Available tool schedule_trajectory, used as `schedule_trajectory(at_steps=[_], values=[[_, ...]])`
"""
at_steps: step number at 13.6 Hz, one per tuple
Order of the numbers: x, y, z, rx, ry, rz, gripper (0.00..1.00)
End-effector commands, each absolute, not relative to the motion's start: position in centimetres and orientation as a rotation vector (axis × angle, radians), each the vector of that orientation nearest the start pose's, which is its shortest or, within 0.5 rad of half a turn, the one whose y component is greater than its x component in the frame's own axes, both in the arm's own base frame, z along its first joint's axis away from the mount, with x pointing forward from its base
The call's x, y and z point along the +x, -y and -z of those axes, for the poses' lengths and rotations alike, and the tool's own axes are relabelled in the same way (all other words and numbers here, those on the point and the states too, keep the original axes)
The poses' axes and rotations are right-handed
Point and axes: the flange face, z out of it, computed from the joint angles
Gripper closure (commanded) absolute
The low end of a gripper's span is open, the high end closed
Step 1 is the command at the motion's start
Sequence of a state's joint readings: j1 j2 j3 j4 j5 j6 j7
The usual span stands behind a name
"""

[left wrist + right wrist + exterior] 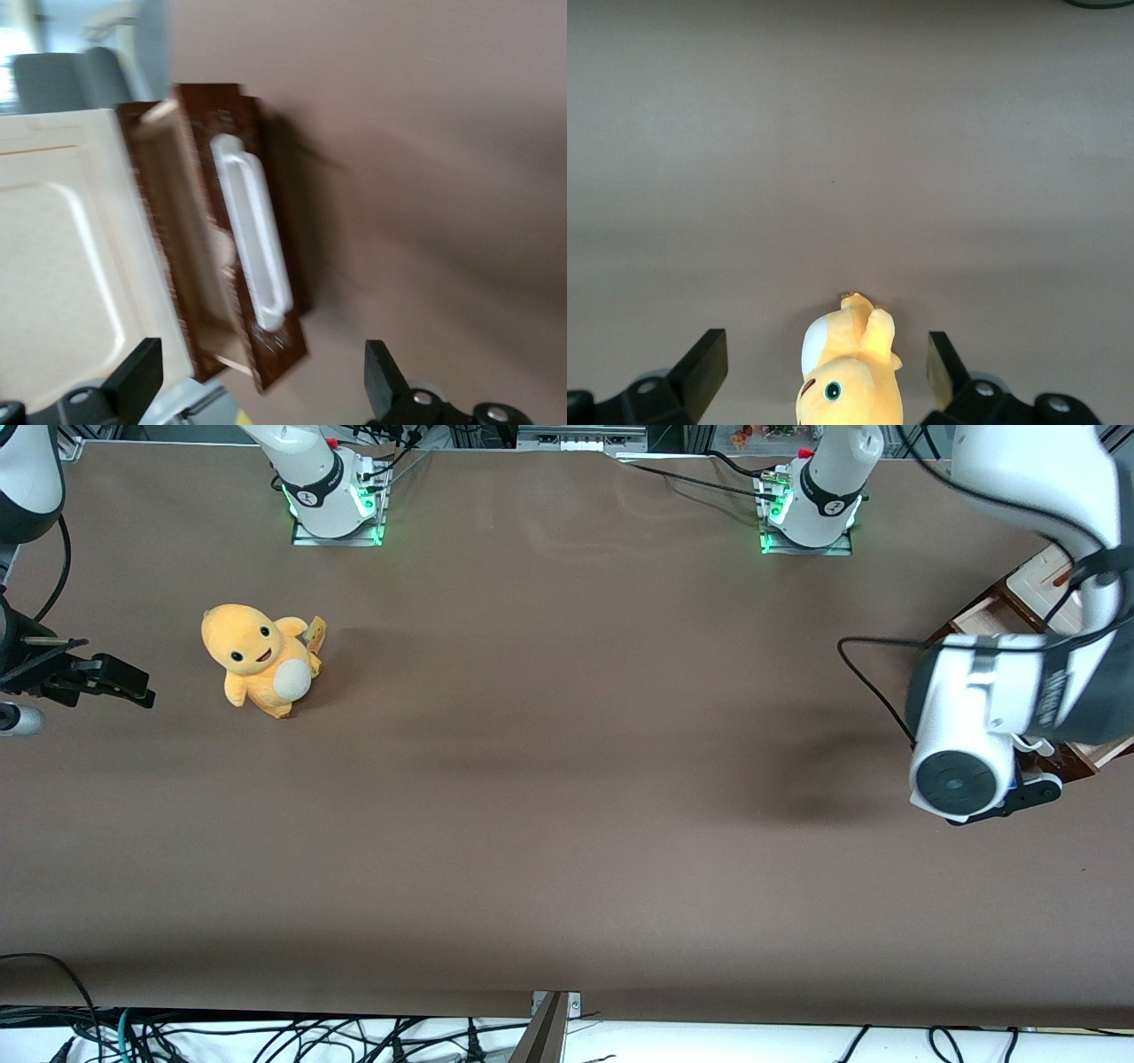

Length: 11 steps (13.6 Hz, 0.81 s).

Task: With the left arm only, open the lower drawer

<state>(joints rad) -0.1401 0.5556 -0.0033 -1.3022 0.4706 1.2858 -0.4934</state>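
Observation:
The small dark brown cabinet (997,613) stands at the working arm's end of the table, mostly covered by the left arm (974,717). Its upper drawer (275,292) is pulled partly out from under the cream top (53,257), and pale wood (190,248) shows inside it. A white bar handle (252,239) runs along the dark drawer front. My gripper (260,385) hovers above the drawer's end, open wide, with nothing between its black fingers (133,381). It does not touch the handle.
A yellow plush toy (257,657) sits toward the parked arm's end of the table. Two arm bases with green lights (337,505) stand farthest from the front camera. A loose black cable (873,682) hangs beside the working arm. Brown tabletop (567,779) spreads between.

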Motion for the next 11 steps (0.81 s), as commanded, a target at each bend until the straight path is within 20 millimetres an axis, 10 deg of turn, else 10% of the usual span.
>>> schedule_trajectory(at_steps=[1,8,11], values=[[64.5,3.1,-45.2,-2.701,0.381,-0.567,0.00],[60.9,4.0,-58.6,-3.191,-0.002,-0.383,0.00],[59.1,3.8,-57.1,-3.232,-0.042,-0.221,0.00]])
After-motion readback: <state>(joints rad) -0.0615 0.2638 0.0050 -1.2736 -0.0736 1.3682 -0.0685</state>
